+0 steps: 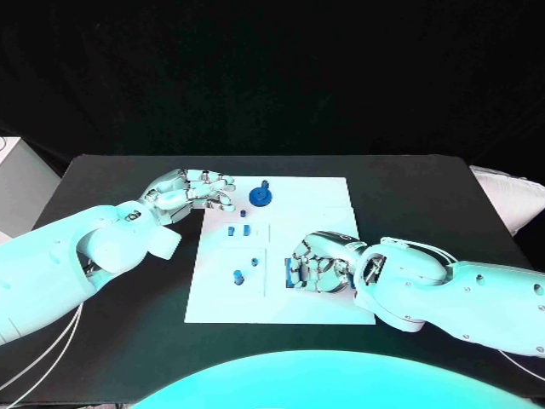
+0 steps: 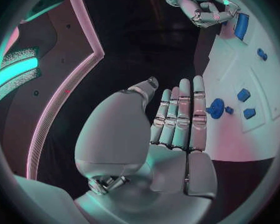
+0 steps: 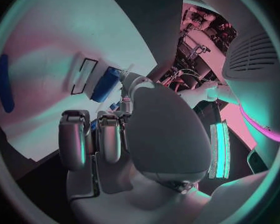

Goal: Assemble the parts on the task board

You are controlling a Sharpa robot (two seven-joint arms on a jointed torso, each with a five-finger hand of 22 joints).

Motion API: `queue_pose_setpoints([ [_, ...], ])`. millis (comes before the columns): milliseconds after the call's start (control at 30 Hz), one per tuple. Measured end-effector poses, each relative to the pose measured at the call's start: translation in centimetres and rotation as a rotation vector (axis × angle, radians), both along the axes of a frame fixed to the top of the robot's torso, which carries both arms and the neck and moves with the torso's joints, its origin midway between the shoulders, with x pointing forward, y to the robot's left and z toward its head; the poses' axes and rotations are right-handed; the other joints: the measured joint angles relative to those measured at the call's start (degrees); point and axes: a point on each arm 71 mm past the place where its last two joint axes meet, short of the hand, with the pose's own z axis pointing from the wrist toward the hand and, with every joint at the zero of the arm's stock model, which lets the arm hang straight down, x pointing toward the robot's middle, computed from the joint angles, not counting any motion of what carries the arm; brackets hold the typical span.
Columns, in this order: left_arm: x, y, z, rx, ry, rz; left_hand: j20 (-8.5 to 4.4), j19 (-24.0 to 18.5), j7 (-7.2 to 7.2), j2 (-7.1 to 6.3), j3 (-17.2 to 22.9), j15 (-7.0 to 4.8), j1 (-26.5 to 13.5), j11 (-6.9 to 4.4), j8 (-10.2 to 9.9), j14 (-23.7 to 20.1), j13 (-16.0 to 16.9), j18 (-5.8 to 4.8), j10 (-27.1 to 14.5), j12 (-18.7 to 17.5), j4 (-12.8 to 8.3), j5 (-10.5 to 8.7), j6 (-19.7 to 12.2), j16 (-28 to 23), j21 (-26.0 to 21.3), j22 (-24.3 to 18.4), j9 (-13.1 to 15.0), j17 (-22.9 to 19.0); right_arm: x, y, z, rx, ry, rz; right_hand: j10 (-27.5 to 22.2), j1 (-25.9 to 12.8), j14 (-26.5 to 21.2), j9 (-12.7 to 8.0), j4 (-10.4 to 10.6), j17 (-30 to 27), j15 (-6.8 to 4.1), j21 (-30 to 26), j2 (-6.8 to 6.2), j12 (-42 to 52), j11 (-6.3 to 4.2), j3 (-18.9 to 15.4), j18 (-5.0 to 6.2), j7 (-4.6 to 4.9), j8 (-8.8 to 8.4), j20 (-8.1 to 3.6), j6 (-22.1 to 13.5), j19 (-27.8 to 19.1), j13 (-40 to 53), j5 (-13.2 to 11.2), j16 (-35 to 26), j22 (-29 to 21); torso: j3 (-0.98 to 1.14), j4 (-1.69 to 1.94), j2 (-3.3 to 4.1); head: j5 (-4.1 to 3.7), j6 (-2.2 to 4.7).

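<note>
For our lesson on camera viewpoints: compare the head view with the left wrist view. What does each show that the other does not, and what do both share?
Head view alone: the full outline of the white rectangular task board and the white left arm leading to its robot hand.

Left wrist view alone: the left robot hand from behind, its straight fingers side by side, holding nothing.

Both: the round blue part, small blue parts, and the right robot hand with curled fingers.
</note>
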Motion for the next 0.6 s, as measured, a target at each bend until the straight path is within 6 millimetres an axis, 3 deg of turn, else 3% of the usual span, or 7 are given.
queue_pose_setpoints([
  [133,0.0,0.0,0.0,0.000,0.001,-0.001,0.00,0.00,0.00,0.00,0.00,0.00,0.00,0.00,0.00,0.00,0.00,0.00,0.00,0.00,0.00,0.00,0.00,0.00,0.00,0.00,0.00,0.00,0.0,-0.1,0.0,0.014,0.001,-0.008,0.00,-1.20,0.00,-0.05,-0.17,0.00,0.00,-0.56,-0.20,0.00,0.00,1.26,0.00,-0.01,-0.33,0.00,-0.78,0.00,0.00,0.00,0.00,0.00,-0.02,0.00,-0.01,-0.02,0.00],
  [200,0.0,0.0,0.0,0.000,0.001,-0.001,0.00,0.00,0.00,0.00,0.00,0.00,0.00,0.00,0.00,0.00,0.00,0.00,0.00,0.00,0.00,0.00,0.00,0.00,0.00,0.00,0.00,0.00,0.1,-0.4,0.1,0.034,-0.003,-0.024,-0.12,-2.43,-0.02,-0.68,-0.26,0.00,0.03,-1.39,-0.46,-0.91,0.28,1.97,0.00,0.67,-1.61,0.00,-2.33,0.00,0.00,0.73,0.00,0.00,-0.03,0.01,-0.02,-0.03,0.00],
  [267,0.0,0.0,0.0,0.000,0.001,-0.002,0.00,0.00,0.00,0.00,0.00,0.00,0.00,0.00,0.00,0.00,-0.01,-0.01,0.00,0.00,0.00,0.00,0.00,0.00,0.00,0.00,0.00,0.00,0.1,-0.8,0.3,0.061,-0.009,-0.046,-0.14,-3.61,-0.04,-1.04,-0.33,0.00,0.80,-1.59,-0.26,-1.36,1.08,2.04,0.00,1.50,-2.71,0.00,-3.56,0.00,0.00,1.28,0.00,-0.01,-0.03,0.01,-0.02,-0.01,0.00],
  [333,0.0,0.0,0.0,0.000,0.001,-0.002,0.00,0.00,0.00,0.00,0.00,0.00,0.00,0.00,0.00,0.00,-0.01,0.00,0.00,0.00,0.00,0.00,0.00,0.00,0.00,0.00,0.00,-0.01,0.2,-1.5,0.6,0.104,-0.014,-0.078,-0.10,-5.05,0.02,-1.44,-0.69,0.00,1.33,-1.89,-0.38,-1.40,1.90,1.52,0.00,2.52,-4.03,0.71,-4.97,0.00,0.00,2.10,0.00,-0.01,-0.03,0.01,-0.03,0.01,0.00],
  [433,0.0,0.0,0.0,0.000,0.001,-0.002,0.00,0.00,0.00,0.00,0.00,0.00,0.00,0.00,0.00,0.00,-0.01,0.00,0.00,0.00,0.00,0.00,0.00,0.00,0.00,0.00,0.00,-0.01,0.3,-2.3,1.1,0.155,-0.014,-0.118,-0.10,-7.12,-0.10,-1.59,-0.57,0.00,1.98,-1.89,-0.45,-1.40,2.37,0.01,0.01,3.16,-5.22,1.06,-5.98,0.00,-0.01,3.84,0.00,-0.01,-0.02,-0.02,-0.06,-0.02,0.00],
  [600,0.0,0.0,-0.1,0.001,0.002,0.000,0.00,0.00,0.00,0.00,0.00,0.00,0.00,0.00,0.00,0.00,-0.01,0.00,0.00,0.00,0.00,0.00,0.00,0.00,-0.15,-0.01,-0.02,0.01,1.0,-4.5,2.6,0.232,-0.014,-0.205,-0.01,-9.75,-0.10,-1.82,0.16,0.00,2.37,-2.20,-0.18,-1.40,2.87,-2.11,0.00,3.89,-6.72,1.47,-6.72,0.00,-0.01,4.48,0.00,-0.01,-0.01,-0.10,-0.09,-0.30,0.00],
])
